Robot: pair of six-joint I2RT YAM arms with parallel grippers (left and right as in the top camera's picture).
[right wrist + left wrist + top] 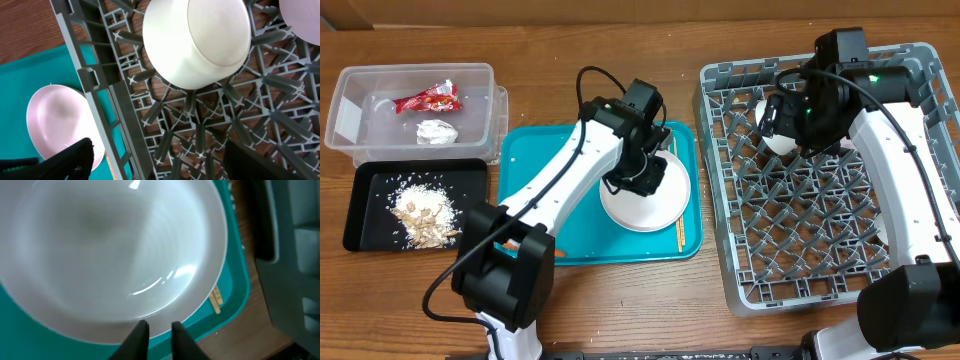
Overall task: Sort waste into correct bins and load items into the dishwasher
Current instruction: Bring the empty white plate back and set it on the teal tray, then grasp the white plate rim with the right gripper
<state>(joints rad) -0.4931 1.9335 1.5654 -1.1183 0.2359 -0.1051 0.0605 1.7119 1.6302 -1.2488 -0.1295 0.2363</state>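
Some crockery already sits in the dish rack (830,270). One white piece (200,40) lies tipped over on the pegs, right under the right end effector (159,150), whose fingers stand wide and released, grasping nothing. A paler bowl (305,20) sits just beside it at the edge of the right wrist view. The waste looks largely sorted: the red wrapper (425,98) and the tissue (436,131) lie in the clear tub (360,85), and the rice (420,210) is in the black tray (365,235). Left to load are the plate (645,195) and the chopsticks (678,235), both on the teal tray (535,150) in the middle of the tabletop. The left end effector (159,327) hangs at the plate's near rim, its fingers narrowly parted with only tray showing between them, so I judge there is no grasp yet. I cannot make out a cup or a carrot for certain.
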